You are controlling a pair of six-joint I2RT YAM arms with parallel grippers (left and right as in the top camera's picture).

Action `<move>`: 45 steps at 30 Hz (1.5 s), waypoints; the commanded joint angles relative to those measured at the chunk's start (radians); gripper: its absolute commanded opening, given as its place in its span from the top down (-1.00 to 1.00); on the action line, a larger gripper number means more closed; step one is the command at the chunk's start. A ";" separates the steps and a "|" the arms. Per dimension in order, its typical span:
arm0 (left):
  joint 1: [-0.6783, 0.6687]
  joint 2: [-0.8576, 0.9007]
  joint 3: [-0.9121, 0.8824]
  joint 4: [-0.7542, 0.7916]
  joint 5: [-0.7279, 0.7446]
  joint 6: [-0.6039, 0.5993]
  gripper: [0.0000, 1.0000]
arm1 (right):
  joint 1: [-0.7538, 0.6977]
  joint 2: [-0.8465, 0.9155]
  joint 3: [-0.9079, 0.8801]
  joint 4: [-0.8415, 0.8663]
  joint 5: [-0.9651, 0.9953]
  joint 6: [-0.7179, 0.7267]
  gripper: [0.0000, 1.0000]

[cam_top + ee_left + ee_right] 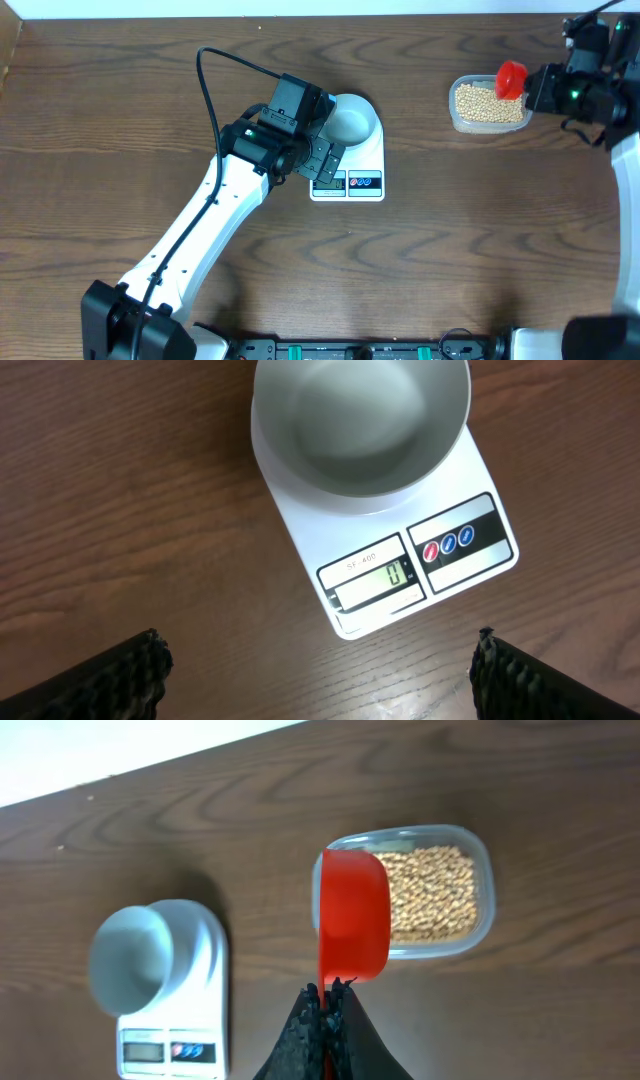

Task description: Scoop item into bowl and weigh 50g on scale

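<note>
The pale bowl [352,120] stands empty on the white scale [350,180], mid-table; in the left wrist view the bowl [360,420] is empty and the scale [400,570] display reads 0. My left gripper [322,158] is open, hovering over the scale's front-left; its fingers [320,675] frame the scale's front edge. Tan beans [488,103] fill a clear tub [458,118] at the back right. My right gripper [535,88] is shut on the handle of a red scoop [511,79], held above the tub's near edge; the scoop [352,915] overlaps the tub [480,870] of beans [432,900].
The table's far edge runs along the top of the overhead view. The left arm [200,230] stretches from the front left toward the scale.
</note>
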 commanded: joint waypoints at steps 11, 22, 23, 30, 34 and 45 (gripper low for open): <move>0.001 -0.020 0.004 -0.005 -0.013 0.006 -0.96 | -0.056 0.222 0.024 0.069 0.001 -0.205 0.98; 0.001 -0.020 0.004 -0.005 -0.013 0.006 -0.96 | -0.072 0.351 0.024 0.128 0.002 -0.181 0.98; 0.001 -0.020 0.004 -0.005 -0.013 0.006 -0.96 | -0.072 0.361 0.023 0.129 0.000 -0.177 0.98; 0.001 -0.020 0.004 -0.005 -0.013 0.006 -0.96 | -0.076 0.407 0.023 0.132 -0.085 -0.144 0.98; 0.001 -0.020 0.004 -0.005 -0.013 0.006 -0.96 | -0.084 0.444 0.023 0.133 -0.200 -0.133 0.97; 0.000 -0.020 0.004 -0.005 -0.013 0.006 -0.96 | -0.114 0.525 0.023 0.114 -0.369 -0.107 0.97</move>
